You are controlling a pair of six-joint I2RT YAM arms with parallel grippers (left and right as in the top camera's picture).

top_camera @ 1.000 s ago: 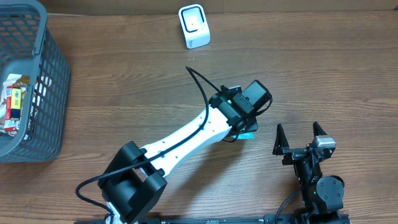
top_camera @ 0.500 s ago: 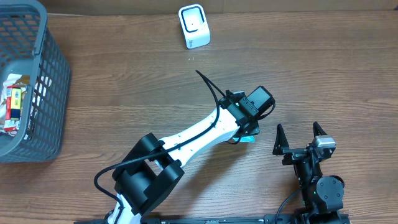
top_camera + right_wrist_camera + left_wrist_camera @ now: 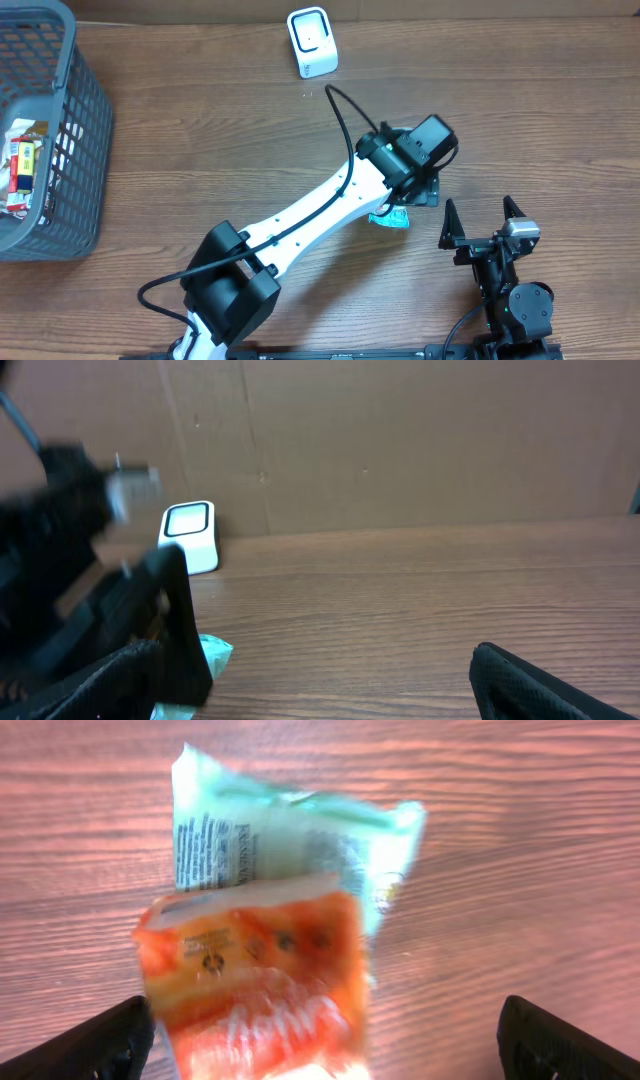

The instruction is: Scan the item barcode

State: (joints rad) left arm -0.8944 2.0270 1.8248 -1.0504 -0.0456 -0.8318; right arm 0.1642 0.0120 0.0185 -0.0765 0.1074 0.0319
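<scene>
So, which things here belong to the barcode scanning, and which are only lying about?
For the job:
- orange and green packet
- white scanner at the back

Lying about:
- grey basket at the left
- small packs inside it

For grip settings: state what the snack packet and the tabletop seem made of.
Snack packet: probably thin plastic film, glossy; it is creased, with sheen and printed faces. Tabletop: wood or wood-look laminate, fairly matte; grain lines run along it, but which of the two cannot be told.
</scene>
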